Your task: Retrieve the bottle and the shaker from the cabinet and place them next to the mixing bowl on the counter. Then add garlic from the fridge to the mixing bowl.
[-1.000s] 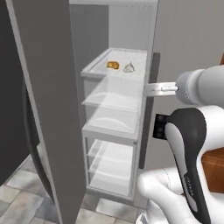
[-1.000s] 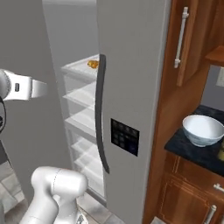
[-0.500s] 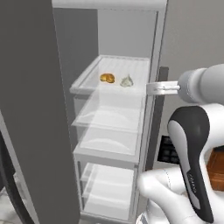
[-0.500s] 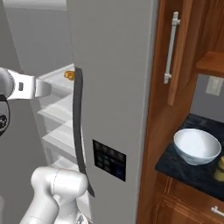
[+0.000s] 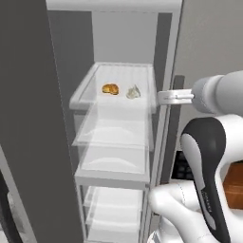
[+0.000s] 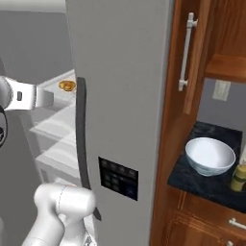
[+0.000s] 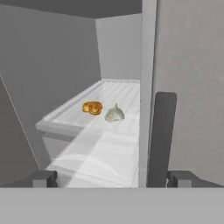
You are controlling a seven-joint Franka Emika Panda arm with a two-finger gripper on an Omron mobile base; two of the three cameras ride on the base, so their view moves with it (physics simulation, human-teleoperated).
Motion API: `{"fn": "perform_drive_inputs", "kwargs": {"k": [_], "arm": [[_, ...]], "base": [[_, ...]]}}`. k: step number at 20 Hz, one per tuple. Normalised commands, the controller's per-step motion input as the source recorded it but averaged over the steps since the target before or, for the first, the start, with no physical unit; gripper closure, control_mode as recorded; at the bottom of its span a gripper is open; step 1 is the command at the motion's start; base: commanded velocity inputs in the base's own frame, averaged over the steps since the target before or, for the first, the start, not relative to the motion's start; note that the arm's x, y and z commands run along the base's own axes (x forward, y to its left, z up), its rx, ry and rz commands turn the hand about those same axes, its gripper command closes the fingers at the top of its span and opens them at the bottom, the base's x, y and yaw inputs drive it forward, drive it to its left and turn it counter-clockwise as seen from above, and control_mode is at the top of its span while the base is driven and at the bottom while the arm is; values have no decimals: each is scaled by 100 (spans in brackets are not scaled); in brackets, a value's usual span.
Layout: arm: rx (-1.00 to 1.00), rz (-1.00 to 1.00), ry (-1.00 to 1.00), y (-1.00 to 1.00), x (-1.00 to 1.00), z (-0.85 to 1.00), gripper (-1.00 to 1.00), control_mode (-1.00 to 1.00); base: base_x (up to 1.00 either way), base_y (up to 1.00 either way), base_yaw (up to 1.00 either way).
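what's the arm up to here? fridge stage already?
Yes. The fridge's left door is open and the arm is reaching toward the upper shelf, where the garlic lies beside an orange-brown food item. The tool is open and empty, short of the shelf, by the dark handle of the closed door. The mixing bowl sits on the dark counter to the right, a yellowish container beside it.

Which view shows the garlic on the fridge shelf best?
The hand view: the garlic sits unobstructed beside an orange food item on the shelf. The left base view shows it smaller. In the right base view I can't make it out.
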Motion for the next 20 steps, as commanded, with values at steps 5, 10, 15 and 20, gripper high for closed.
{"fn": "perform_drive_inputs", "kwargs": {"k": [5,10,15,20], "arm": [[0,0,0,0,0,0,-100,100],[0,0,0,0,0,0,-100,100],[0,0,0,0,0,0,-100,100],[0,0,0,0,0,0,-100,100]], "base": [[16,66,-26],[8,68,-9],[33,-8,-32],[48,-1,-44]]}}
